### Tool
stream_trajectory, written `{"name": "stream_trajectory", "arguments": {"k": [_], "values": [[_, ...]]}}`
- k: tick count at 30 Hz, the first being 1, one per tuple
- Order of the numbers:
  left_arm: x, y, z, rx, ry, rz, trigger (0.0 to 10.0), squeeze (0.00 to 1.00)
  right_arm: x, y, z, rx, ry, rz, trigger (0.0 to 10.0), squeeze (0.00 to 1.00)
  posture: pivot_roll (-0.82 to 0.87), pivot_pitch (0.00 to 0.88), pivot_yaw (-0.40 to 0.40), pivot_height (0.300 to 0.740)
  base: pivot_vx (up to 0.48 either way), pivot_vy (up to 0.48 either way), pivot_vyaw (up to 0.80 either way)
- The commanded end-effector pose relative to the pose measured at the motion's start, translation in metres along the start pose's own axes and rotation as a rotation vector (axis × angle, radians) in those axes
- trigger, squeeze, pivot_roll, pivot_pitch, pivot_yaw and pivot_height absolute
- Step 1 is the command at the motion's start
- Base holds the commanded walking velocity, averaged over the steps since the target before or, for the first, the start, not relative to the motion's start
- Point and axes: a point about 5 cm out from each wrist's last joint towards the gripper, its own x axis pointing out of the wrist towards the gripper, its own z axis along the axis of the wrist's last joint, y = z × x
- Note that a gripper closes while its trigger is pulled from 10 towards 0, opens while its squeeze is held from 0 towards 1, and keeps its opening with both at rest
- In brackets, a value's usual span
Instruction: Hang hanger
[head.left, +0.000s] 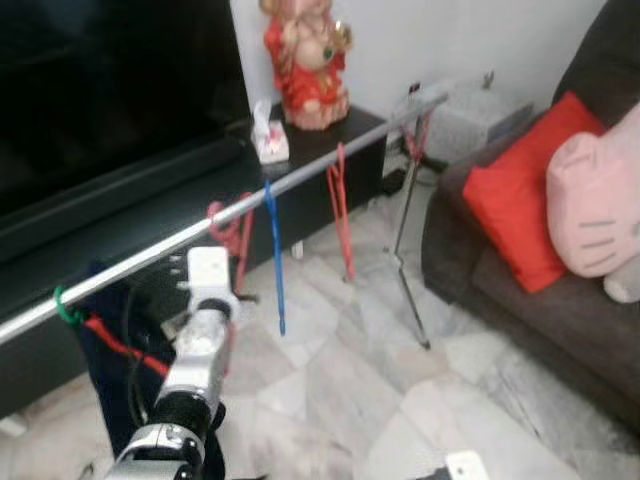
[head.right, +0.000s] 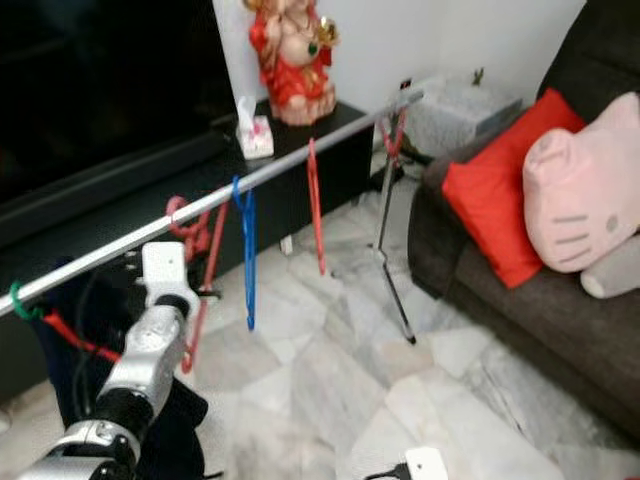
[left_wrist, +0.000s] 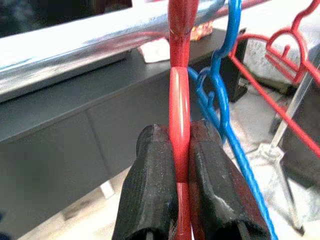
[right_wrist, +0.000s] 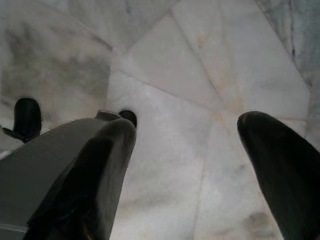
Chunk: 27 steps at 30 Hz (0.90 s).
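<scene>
Setting: living room, pale marble floor (head.left: 330, 390); dark sofa (head.left: 540, 300) at frame right carrying a red cushion (head.left: 515, 205) and a pink cushion (head.left: 595, 200); long black media unit (head.left: 300, 170) along the upper left wall, with a red figurine (head.left: 305, 60) and a tissue box (head.left: 270, 140) on it.

Item 1 — silver rail (head.left: 300, 175), running diagonally from lower left to upper right on a thin stand (head.left: 405, 260). On it I count a blue hanger (head.left: 275, 260), another red hanger (head.left: 340, 215) further along, one more red one near the far end, and a green hook (head.left: 65, 305) at the near end with dark cloth (head.left: 110, 370) below.

Item 2 — left pincer (left_wrist: 180, 200), raised just under the rail at centre-left of my head view. Its two black fingers (left_wrist: 150, 190) are clamped tight on the red hanger (left_wrist: 179, 95), whose hook sits over the rail; the blue hanger hangs just beside it.

Item 3 — right pincer (right_wrist: 185, 165), low over bare marble, fingers spread wide, holding nothing.
</scene>
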Motion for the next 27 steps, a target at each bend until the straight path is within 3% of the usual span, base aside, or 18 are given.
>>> {"name": "stream_trajectory", "arguments": {"k": [1, 11, 27], "values": [[-0.002, 0.01, -0.003, 0.02, 0.013, 0.009, 10.0, 0.0, 0.0, 0.007, -0.004, 0.015, 0.012, 0.018, 10.0, 0.0, -0.07, 0.0, 0.014, 0.74, 0.0, 0.0, 0.0], [0.001, -0.003, -0.004, 0.055, 0.071, -0.092, 10.0, 0.0, 0.0, 0.009, -0.004, 0.011, 0.012, 0.023, 10.0, 0.0, -0.07, 0.0, 0.024, 0.74, 0.0, 0.0, 0.0], [0.016, 0.008, 0.002, -0.06, 0.191, 0.156, 10.0, 0.0, 0.0, 0.01, -0.003, 0.029, 0.009, 0.01, 10.0, 0.0, -0.07, 0.0, 0.041, 0.74, 0.0, 0.0, 0.0]]}}
